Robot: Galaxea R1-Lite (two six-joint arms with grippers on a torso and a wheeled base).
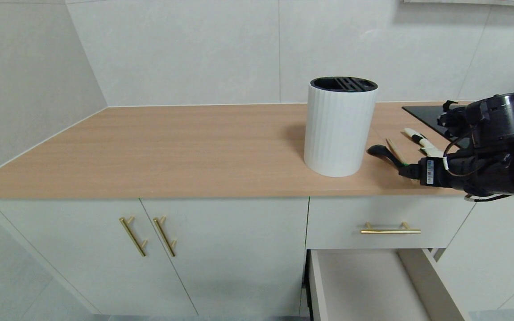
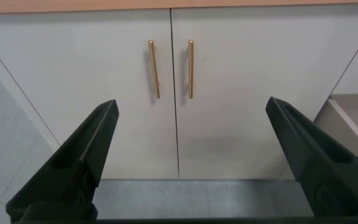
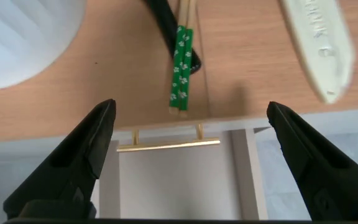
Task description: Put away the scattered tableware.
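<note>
Right gripper (image 3: 189,111) jaws spread wide above chopsticks (image 3: 180,74) at tabletop (image 1: 185,151) near edge, right of white holder (image 1: 339,129); left gripper (image 2: 191,102) jaws released too. Risk: a sloppy pinch grabs one stick or flicks them off the edge.

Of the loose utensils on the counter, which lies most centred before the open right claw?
The chopsticks with green patterned ends. The black spoon angles off toward the white holder; the white utensil lies well aside.

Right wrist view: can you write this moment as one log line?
right claw: open, aimed at chopsticks | left claw: open, facing cabinet doors | drawer: open
</note>
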